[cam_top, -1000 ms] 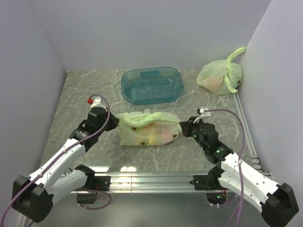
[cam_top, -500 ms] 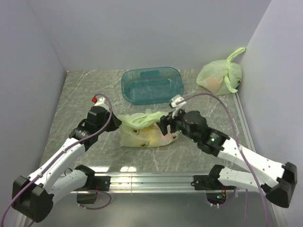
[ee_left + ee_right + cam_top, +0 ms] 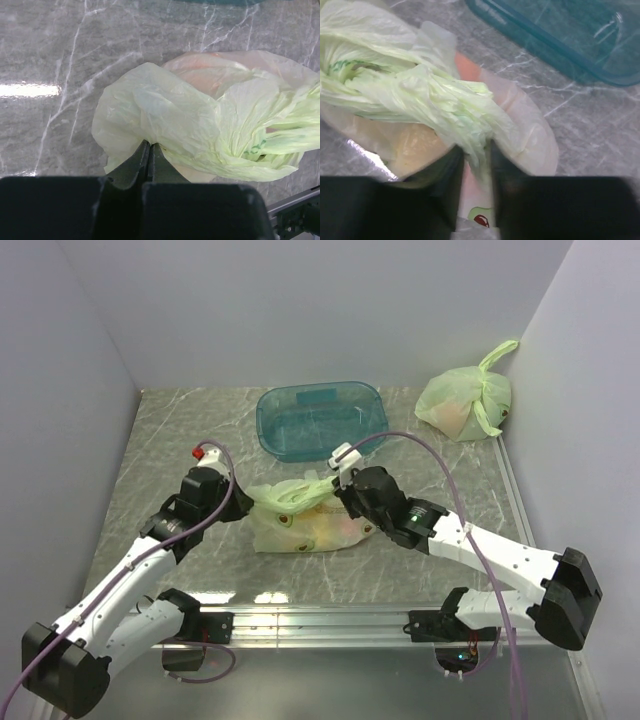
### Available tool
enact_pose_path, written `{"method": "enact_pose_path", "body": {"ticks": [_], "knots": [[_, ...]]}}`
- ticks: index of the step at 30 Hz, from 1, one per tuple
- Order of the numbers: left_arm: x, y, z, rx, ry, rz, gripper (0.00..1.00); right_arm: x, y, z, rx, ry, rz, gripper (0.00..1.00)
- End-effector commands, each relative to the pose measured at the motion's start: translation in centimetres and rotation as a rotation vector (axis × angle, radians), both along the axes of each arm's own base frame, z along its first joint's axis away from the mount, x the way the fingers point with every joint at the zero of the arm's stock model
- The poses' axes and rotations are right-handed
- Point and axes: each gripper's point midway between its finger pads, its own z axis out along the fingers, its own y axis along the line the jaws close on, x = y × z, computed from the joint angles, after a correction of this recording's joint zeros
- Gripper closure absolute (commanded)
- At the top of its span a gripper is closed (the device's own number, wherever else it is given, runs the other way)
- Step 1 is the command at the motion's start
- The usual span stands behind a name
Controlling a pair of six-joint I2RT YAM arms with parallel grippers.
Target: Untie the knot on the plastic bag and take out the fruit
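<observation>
The pale green plastic bag [image 3: 300, 525] lies on the marble table between both arms, with pinkish and yellowish fruit [image 3: 338, 530] showing dimly through its film. My left gripper [image 3: 243, 503] is shut on a fold of film at the bag's left end [image 3: 150, 145]. My right gripper [image 3: 338, 492] is over the bag's top, its jaws closed round the knot [image 3: 470, 122], the gathered green tail of the handles. Through the film the right wrist view shows an orange patch [image 3: 466, 67] and a yellowish fruit [image 3: 415, 145].
A teal translucent tub [image 3: 322, 420] stands just behind the bag; its rim shows in the right wrist view [image 3: 555, 45]. A second tied pale green bag [image 3: 465, 400] with pinkish-orange inside sits at the back right corner by the wall. A metal rail [image 3: 330, 620] runs along the near edge.
My right arm has swung left from the bag's right end to over its top and closed round the green handle tail. My left gripper has stayed pinching the left end.
</observation>
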Motion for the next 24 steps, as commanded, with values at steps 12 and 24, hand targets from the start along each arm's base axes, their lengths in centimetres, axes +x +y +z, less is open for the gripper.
{"method": "enact_pose_path", "body": {"ticks": [12,24], "knots": [[1.0,2.6,-1.4,0.003,0.026,0.197,1.0,1.4,-9.9,4.8,0.584,0.01,-0.389,1.0],[1.6,-1.3,5.8,-0.057,-0.2,-0.085,0.49,-1.7,-6.7,3.1,0.587,0.14,-0.165,1.0]]}}
